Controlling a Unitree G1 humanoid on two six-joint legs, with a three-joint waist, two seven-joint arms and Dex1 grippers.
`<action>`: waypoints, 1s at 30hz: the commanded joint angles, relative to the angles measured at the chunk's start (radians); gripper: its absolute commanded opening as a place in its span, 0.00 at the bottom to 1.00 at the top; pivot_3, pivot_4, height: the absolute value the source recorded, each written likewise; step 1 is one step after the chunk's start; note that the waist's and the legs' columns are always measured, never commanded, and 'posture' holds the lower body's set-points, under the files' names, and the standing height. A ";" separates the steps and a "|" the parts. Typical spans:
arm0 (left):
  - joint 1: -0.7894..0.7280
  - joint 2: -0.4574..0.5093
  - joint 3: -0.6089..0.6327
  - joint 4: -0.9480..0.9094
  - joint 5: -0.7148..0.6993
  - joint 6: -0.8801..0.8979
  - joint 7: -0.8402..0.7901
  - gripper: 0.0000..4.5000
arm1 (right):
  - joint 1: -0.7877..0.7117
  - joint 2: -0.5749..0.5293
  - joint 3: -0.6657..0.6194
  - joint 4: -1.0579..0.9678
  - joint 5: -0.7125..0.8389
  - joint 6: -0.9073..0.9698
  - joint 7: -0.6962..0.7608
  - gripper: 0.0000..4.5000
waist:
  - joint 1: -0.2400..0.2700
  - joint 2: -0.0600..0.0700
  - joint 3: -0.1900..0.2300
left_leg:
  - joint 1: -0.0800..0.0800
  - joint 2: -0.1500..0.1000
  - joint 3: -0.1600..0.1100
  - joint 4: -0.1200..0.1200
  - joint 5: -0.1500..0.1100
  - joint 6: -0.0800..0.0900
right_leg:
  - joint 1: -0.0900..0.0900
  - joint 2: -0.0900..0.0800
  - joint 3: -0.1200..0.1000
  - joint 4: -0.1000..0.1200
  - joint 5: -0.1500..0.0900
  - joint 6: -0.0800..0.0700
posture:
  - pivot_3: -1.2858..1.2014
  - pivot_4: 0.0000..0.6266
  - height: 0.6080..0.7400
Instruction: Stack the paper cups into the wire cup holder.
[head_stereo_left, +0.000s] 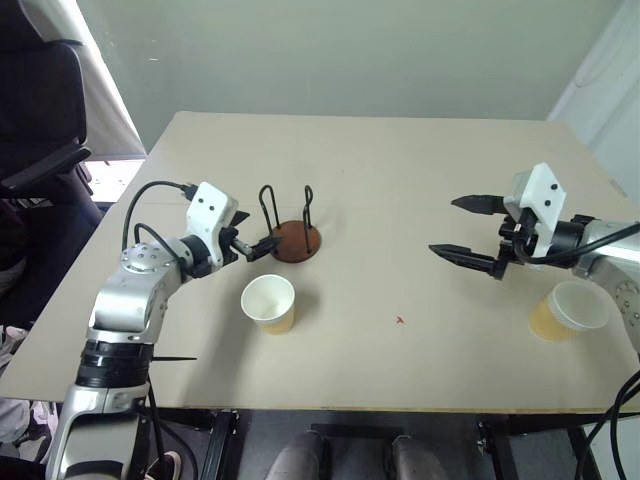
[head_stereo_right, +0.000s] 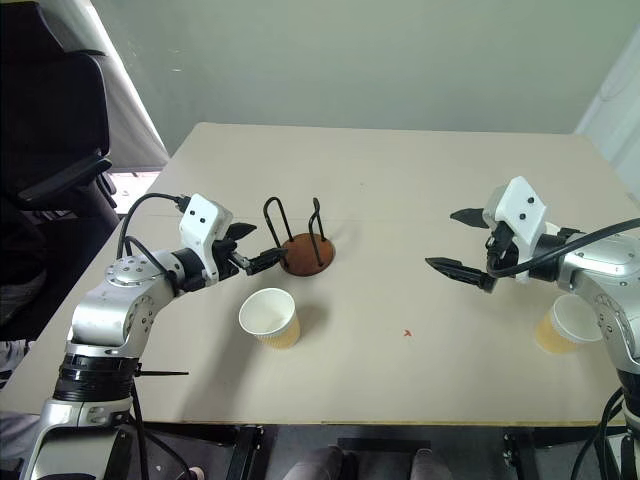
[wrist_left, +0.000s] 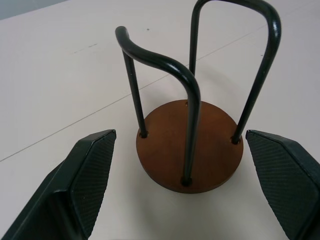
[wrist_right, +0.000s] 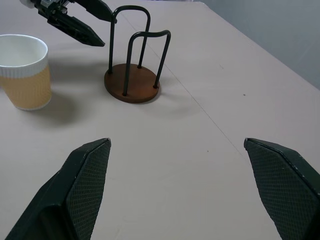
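cups: paper cups (head_stereo_left: 269, 303), light, crushable; pinch gently across the wall below the rim
left gripper (head_stereo_left: 255, 243): fingers wide, empty, at cup holder (head_stereo_left: 295, 240)
right gripper (head_stereo_left: 468, 232): fingers wide, empty

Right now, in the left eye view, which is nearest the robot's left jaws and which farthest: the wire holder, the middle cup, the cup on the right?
1. Wire holder, right beside the left gripper.
2. Middle cup, just in front.
3. Right cup, across the table.

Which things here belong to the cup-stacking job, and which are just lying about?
Job:
- paper cup near the holder
- paper cup by the right arm
- wire cup holder, empty
- left claw, open
- right claw, open

Lying about:
- black chair beside the table
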 joint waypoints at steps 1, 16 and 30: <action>-0.010 -0.006 0.030 -0.014 0.006 -0.023 0.021 0.99 | -0.031 -0.007 -0.014 -0.012 0.002 -0.013 0.007 0.98 | 0.000 0.000 0.000 | 0.000 0.000 0.000 0.000 0.000 0.000 | 0.000 0.000 0.000 0.000 0.000 0.000 | 0.52 0.24 1.00; -0.106 -0.025 -0.050 0.122 0.039 -0.082 -0.052 0.99 | -0.038 -0.079 -0.050 -0.143 0.145 0.096 0.066 0.98 | 0.002 -0.001 0.000 | 0.000 0.000 0.000 0.000 0.000 0.000 | 0.000 0.000 0.000 0.000 0.000 0.000 | 0.52 0.24 1.00; -0.183 -0.116 -0.084 0.229 0.062 -0.134 -0.077 0.91 | -0.030 -0.070 -0.058 -0.142 0.149 0.099 0.028 0.98 | 0.001 -0.001 0.000 | -0.001 0.000 0.000 0.000 0.000 0.000 | 0.000 0.000 0.000 0.000 0.000 0.000 | 0.52 0.24 1.00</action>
